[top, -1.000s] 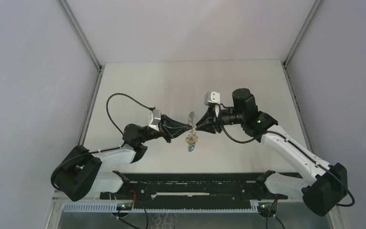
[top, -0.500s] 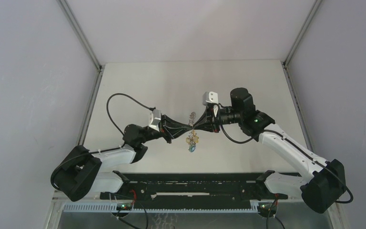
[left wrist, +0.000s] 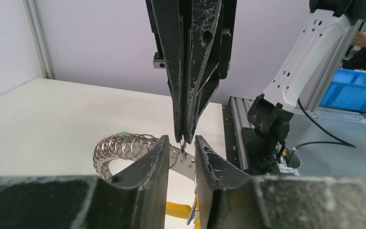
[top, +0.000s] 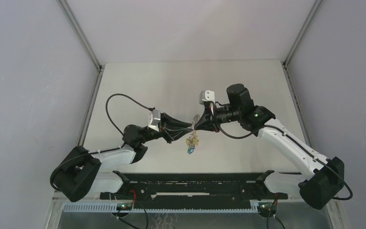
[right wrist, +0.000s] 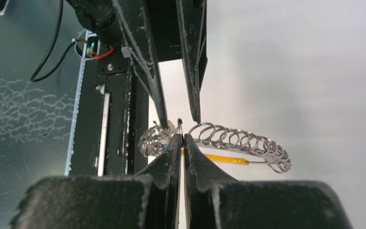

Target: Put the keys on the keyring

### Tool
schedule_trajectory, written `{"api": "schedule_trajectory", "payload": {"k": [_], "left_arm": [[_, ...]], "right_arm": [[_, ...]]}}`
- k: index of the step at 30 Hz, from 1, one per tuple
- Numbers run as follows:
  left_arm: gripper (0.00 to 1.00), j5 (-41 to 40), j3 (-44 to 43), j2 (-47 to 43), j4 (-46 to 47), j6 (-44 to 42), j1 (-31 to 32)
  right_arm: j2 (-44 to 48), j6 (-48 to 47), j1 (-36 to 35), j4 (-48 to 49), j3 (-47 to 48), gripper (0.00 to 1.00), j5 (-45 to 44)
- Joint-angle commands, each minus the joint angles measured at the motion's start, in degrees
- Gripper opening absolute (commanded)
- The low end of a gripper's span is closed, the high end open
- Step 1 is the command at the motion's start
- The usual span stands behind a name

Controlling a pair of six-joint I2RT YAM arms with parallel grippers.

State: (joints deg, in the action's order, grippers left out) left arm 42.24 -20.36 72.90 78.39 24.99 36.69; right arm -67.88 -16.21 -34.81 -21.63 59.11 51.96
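Gripping state, left: the left gripper (left wrist: 181, 140) has its jaws apart, with a plain gap between its fingers (left wrist: 158, 160); neither pad is seen pressing on anything.
Left arm: the left arm (top: 119, 153) reaches from its base toward the middle of the table (top: 171, 81). Its gripper is off the surface and points at the opposite gripper.
Gap of the left gripper: a thin wire loop of the keyring (right wrist: 242, 139) stands between the left fingertips, together with the tips of the right gripper (right wrist: 181, 137). Whether the loop touches the left pads cannot be told.
Keyring: a silvery coil of small rings, held clear of the table. In the right wrist view it curves away to one side of the right gripper's tips, with the yellow band (right wrist: 219, 157) just beneath it.
Keys: the keys (top: 190, 150) hang in a small bunch just below the spot where the two grippers meet, with a blue-green head lowest. How they are attached is too small to tell.
Gripping state, right: jaws together, clamped on the thin wire loop of the keyring, which sticks out just past the tips.
Right arm: the right arm (top: 286, 140) stretches from its base inward, its gripper tip to tip with the left one.
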Motion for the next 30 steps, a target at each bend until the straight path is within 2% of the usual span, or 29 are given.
{"api": "schedule_trajectory", "payload": {"k": [1,7,11,30], "left_arm": [[0.35,-0.63,1.31,-1.63,-0.38,-2.91,-0.04],[0.45,1.03,0.35,-2.40,-4.45,-4.79,-0.04],[0.46,1.46,0.34,-2.91,-5.17,-5.40,-0.04],[0.33,6.00,-4.35,4.50,-2.17,-2.18,3.13]], "right_arm": [[-1.48,-8.11,-1.77,-16.78,10.57,0.00,-7.62],[-6.46,-10.88,-6.87,-32.21,20.90,0.00,-20.62],[-8.58,-11.36,-8.86,-36.50,25.23,0.00,-25.49],[-10.26,-11.63,-10.70,-34.62,25.79,0.00,-23.66]]}}
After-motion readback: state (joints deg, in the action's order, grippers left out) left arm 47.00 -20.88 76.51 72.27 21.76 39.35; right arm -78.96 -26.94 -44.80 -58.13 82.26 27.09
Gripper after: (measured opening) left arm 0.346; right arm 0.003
